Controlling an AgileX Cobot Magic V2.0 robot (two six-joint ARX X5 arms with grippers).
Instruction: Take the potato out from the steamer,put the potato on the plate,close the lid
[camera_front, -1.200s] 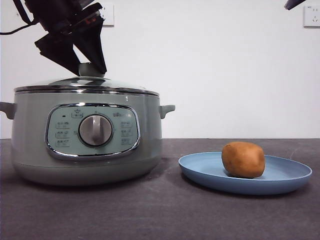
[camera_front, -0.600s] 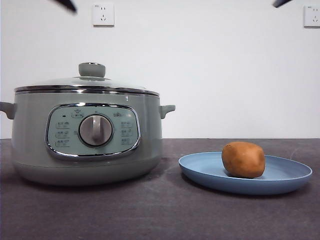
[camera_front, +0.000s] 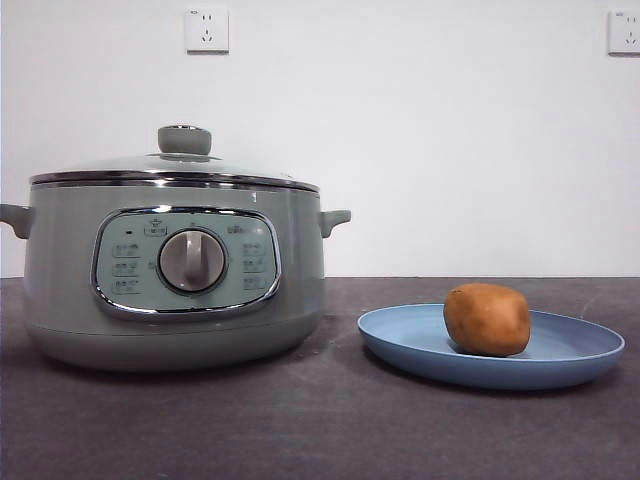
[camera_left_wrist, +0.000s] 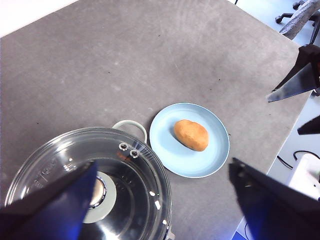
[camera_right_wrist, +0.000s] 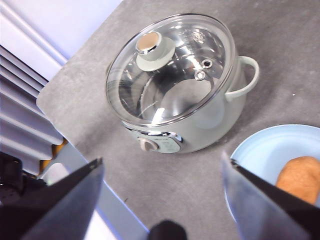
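front view: steamer (camera_front: 172, 270), pale sage-green, on the dark grey surface (camera_front: 320, 430); control panel with central dial faces the camera, one small handle on each side. lid (camera_front: 172, 172), glass with chrome rim and green knob, seated flat on the steamer's rim, closing it. beside the steamer, not touching it, the plate (camera_front: 580, 355), light blue and shallow. contents of plate: one potato (camera_front: 487, 319), orange-brown, resting on the plate floor. two wall sockets high on the white wall behind. no arm shows in this view.

left wrist view: left claw (camera_left_wrist: 160, 200) high above the surface, jaws wide apart, nothing between them. below it the lid (camera_left_wrist: 135, 185) on the steamer (camera_left_wrist: 131, 127); through the glass no item can be made out inside. plate (camera_left_wrist: 165, 150) just beside the steamer's handle, towards the surface edge where the other arm's black tip shows; potato (camera_left_wrist: 191, 135) lying near the plate's middle.

right wrist view: right claw (camera_right_wrist: 162, 195) also raised well clear, jaws spread wide, empty. steamer (camera_right_wrist: 200, 130) with lid (camera_right_wrist: 170, 70) closed, standing near a corner of the surface; the bare metal interior shows through the glass, and i cannot tell whether anything lies in it. plate (camera_right_wrist: 260, 150) partly in view near the steamer, with the potato (camera_right_wrist: 299, 177) on it, half hidden by a jaw.
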